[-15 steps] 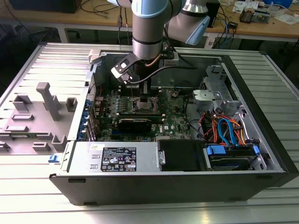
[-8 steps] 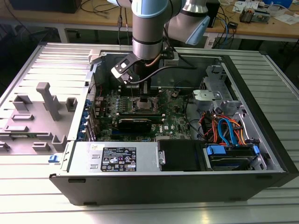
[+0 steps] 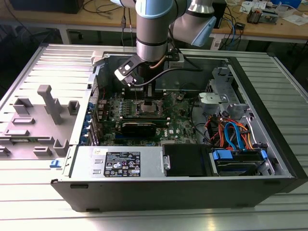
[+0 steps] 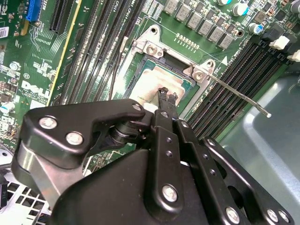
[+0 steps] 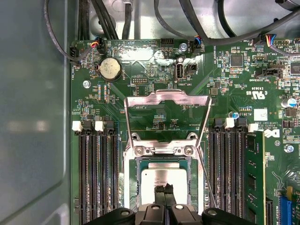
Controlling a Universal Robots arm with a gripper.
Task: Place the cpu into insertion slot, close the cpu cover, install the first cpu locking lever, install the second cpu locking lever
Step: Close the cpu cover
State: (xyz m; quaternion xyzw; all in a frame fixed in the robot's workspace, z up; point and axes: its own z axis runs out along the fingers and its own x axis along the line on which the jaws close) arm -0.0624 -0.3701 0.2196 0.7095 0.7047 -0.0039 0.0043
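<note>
The cpu (image 5: 164,177), a silvery square chip, lies flat in the insertion slot (image 5: 132,174) on the green board; it also shows in the second wrist view (image 4: 152,79). The cpu cover (image 5: 166,99), a thin silver frame, stands swung open beyond the slot. My gripper (image 5: 164,189) is directly over the chip, its two dark fingers (image 4: 165,98) pressed together with the tips at the chip's top. A thin locking lever (image 4: 243,97) sticks out unlatched from the slot's corner. In the exterior view the gripper (image 3: 144,98) reaches down into the case over the slot (image 3: 147,109).
Long black memory slots (image 5: 96,173) flank the slot on both sides, one holding a green module (image 5: 253,173). Cables (image 5: 197,18) run along the case wall. In the exterior view, a drive bay with orange and blue cables (image 3: 231,132) is at the right, and grey fixtures (image 3: 45,103) at the left.
</note>
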